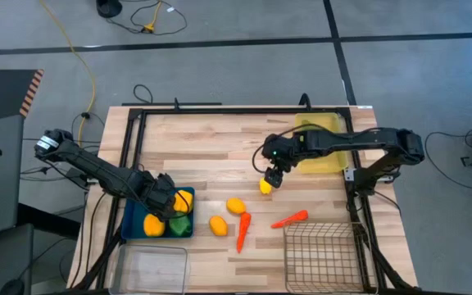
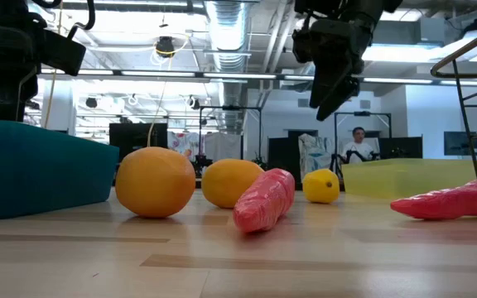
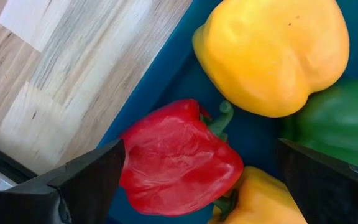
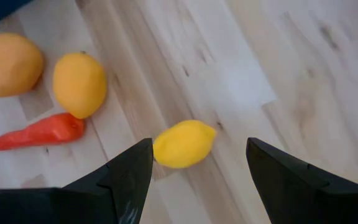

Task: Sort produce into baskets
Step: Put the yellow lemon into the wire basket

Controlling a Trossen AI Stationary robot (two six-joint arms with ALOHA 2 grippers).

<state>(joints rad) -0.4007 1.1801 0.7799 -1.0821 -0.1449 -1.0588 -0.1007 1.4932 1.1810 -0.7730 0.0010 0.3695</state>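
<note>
Several toy bell peppers, red, yellow and green, already lay in the blue rectangular tray, while a small yellow lemon, two larger orange-yellow lemons and two orange carrots were left loose on the wooden table; the wire mesh basket and clear plastic bin looked empty. The left gripper hung low over the peppers, fingers spread wide and holding nothing. The right gripper reached in from the translucent yellow tray side, poised over the small lemon, jaws apart well above it, not yet gripping.
</note>
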